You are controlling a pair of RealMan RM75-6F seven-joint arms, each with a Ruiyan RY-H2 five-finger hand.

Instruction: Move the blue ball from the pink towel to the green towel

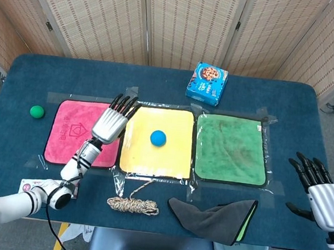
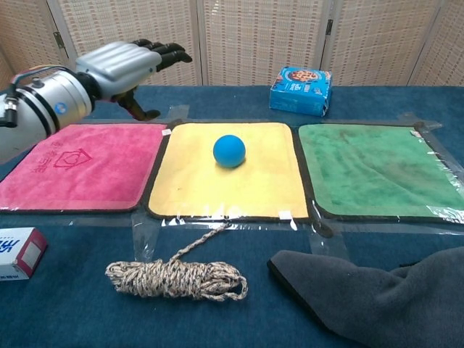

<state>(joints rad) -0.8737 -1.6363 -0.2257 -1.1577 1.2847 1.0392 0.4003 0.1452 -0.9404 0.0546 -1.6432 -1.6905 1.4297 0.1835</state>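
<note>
The blue ball [image 1: 158, 138] [image 2: 229, 151] lies free on the yellow towel [image 1: 169, 161] [image 2: 246, 188], near its middle. The pink towel [image 1: 63, 144] [image 2: 80, 174] is to its left and the green towel [image 1: 230, 149] [image 2: 370, 170] to its right, both bare. My left hand [image 1: 112, 123] [image 2: 125, 64] hovers raised over the right edge of the pink towel, fingers spread and holding nothing, well left of the ball. My right hand [image 1: 321, 195] is at the table's right edge, fingers spread, empty; the chest view does not show it.
A blue cookie box [image 1: 207, 82] [image 2: 301, 90] stands behind the towels. A green ball [image 1: 37, 111] lies left of the pink towel. A rope coil [image 1: 133, 204] [image 2: 177, 279], a dark cloth [image 1: 217, 217] [image 2: 377, 297] and a toothpaste box [image 1: 38, 188] [image 2: 18, 250] lie along the front.
</note>
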